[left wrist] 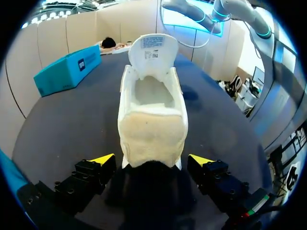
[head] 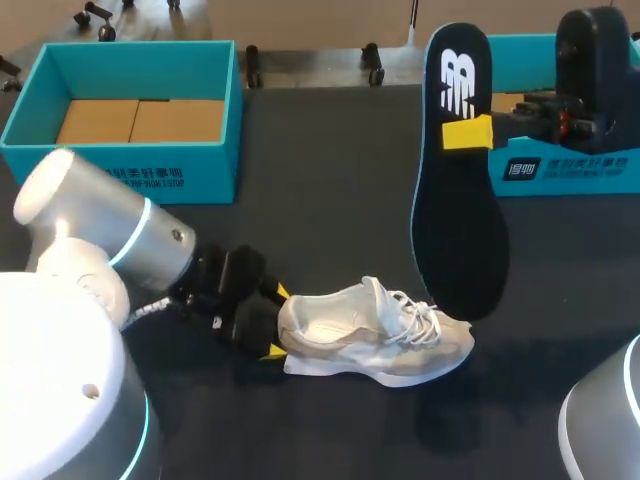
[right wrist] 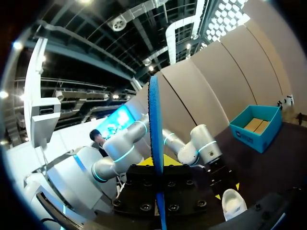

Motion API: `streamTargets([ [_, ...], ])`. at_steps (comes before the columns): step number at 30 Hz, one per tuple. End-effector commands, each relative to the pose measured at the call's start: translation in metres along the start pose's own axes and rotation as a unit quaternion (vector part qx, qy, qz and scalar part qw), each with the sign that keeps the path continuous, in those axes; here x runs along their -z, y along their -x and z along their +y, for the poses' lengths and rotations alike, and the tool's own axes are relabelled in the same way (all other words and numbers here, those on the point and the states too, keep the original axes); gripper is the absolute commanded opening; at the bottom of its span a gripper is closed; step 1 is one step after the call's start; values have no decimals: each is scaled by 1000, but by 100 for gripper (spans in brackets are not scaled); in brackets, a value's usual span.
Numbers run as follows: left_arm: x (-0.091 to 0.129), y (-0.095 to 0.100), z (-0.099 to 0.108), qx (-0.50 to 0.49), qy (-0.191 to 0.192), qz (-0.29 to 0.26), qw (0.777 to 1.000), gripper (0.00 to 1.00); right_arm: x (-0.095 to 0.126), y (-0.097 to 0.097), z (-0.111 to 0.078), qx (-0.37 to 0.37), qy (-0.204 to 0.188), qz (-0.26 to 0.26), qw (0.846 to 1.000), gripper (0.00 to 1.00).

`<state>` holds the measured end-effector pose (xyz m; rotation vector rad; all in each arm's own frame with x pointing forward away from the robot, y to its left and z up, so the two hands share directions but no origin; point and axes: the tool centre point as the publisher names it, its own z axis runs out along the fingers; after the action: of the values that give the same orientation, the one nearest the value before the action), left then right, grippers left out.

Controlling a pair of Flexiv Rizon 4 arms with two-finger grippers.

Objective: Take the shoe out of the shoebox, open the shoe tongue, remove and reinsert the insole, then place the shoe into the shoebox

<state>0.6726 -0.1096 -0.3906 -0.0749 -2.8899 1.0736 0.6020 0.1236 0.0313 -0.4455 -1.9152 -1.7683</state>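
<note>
**Insole out, shoe waiting on the surface**

We are looking at a white shoe that is sitting on its sole on the dark surface, near the middle. Its toe is pointing right and its heel is pointing left. Its tongue is standing up, so the inside is showing.

Our left arm is coming in from the left, low by the heel. The left jaws are standing wide, with one yellow fingertip on each side of the heel. A thin gap is showing on both sides.

Our right arm is coming in from the far right. The right jaws are pinching the dark insole near its far end and holding it up off the surface. The insole's near end is hanging well above the shoe, and they are not touching.

The open blue shoebox is sitting at the far left, well apart from the shoe. A second blue box is sitting at the far right, behind the right arm.
</note>
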Motion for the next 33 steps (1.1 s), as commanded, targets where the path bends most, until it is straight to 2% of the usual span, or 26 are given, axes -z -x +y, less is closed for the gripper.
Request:
streamTargets([
  [1,12,-8,-11,-2,122,-16,992,100,-2,2,1,-1,-2,1,1000,0],
  [7,12,-8,-11,-12,215,-52,975,100,-2,2,1,-1,-2,1,1000,0],
  [20,12,-8,-11,-12,215,-52,975,100,-2,2,1,-1,-2,1,1000,0],
  [28,18,0,-15,-8,262,-74,962,100,-2,2,1,-1,-2,1,1000,0],
  [33,18,4,-16,-6,267,-73,961,100,-2,2,1,-1,-2,1,1000,0],
])
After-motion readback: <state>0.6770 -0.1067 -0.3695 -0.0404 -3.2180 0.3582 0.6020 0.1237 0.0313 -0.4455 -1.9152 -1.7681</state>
